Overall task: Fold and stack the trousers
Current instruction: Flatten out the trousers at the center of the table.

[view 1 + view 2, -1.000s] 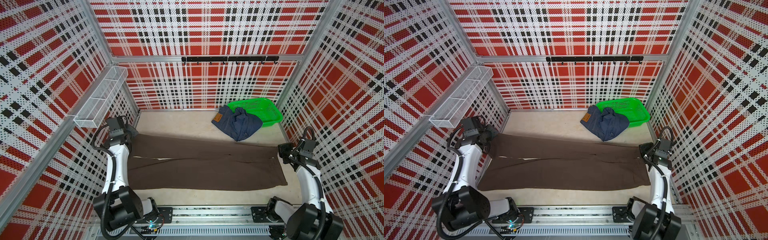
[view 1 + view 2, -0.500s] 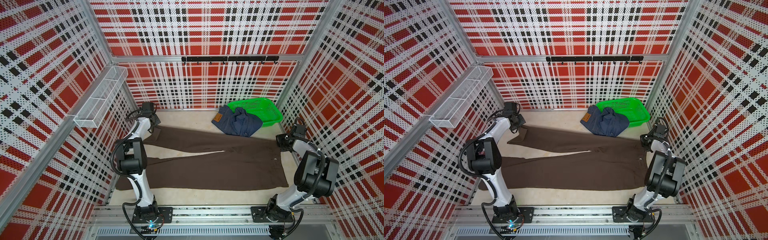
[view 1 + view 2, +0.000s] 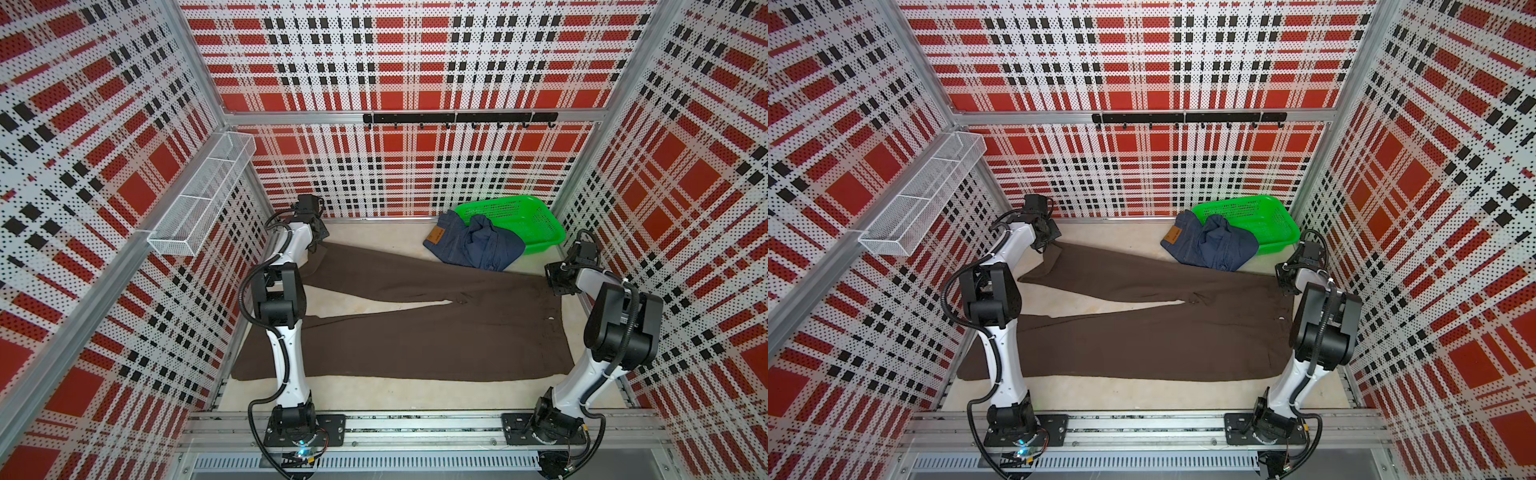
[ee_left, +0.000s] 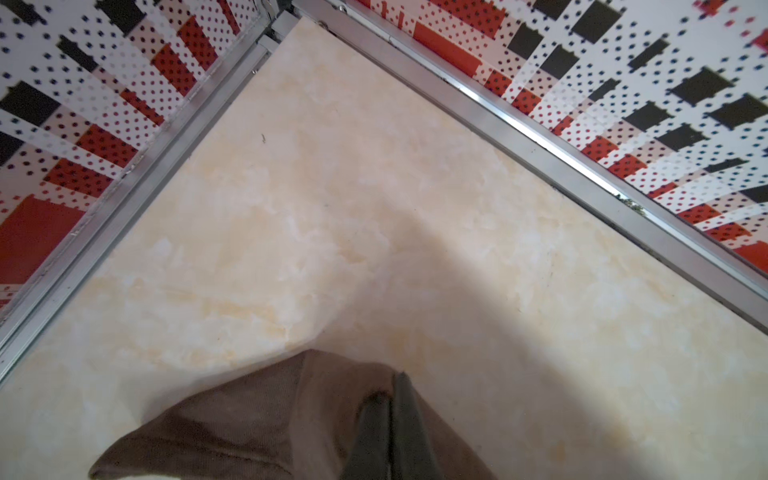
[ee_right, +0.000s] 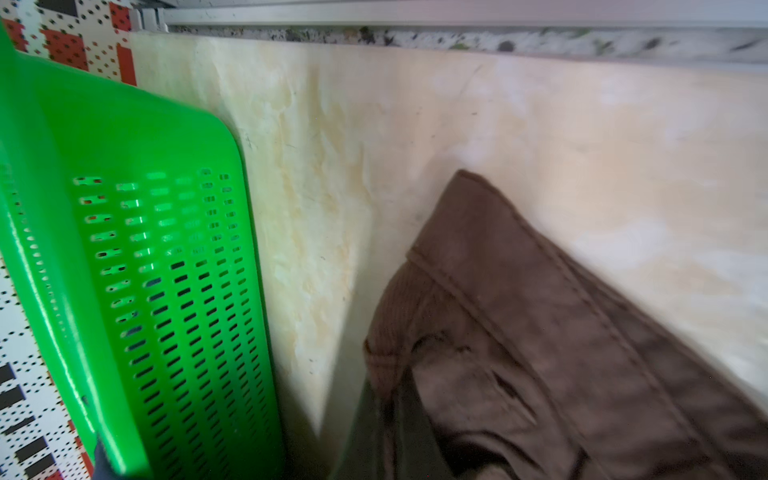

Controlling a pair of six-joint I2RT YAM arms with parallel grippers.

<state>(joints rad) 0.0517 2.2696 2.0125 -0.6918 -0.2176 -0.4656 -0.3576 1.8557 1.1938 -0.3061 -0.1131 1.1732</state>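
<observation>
The dark brown trousers lie flat across the table, legs to the left and spread apart, waistband to the right. My left gripper is shut on the hem of the far leg near the back left corner. My right gripper is shut on the far corner of the waistband. The blue denim trousers lie crumpled at the back right, tan patch up, partly over the basket's edge.
A green perforated basket stands in the back right corner, close beside my right gripper. A white wire shelf hangs on the left wall and a black hook rail on the back wall. Plaid walls close three sides.
Both arms have reached from mid-table toward the back wall, dragging the far leg and waistband corner with them. The two legs, together before, now lie apart in a V.
</observation>
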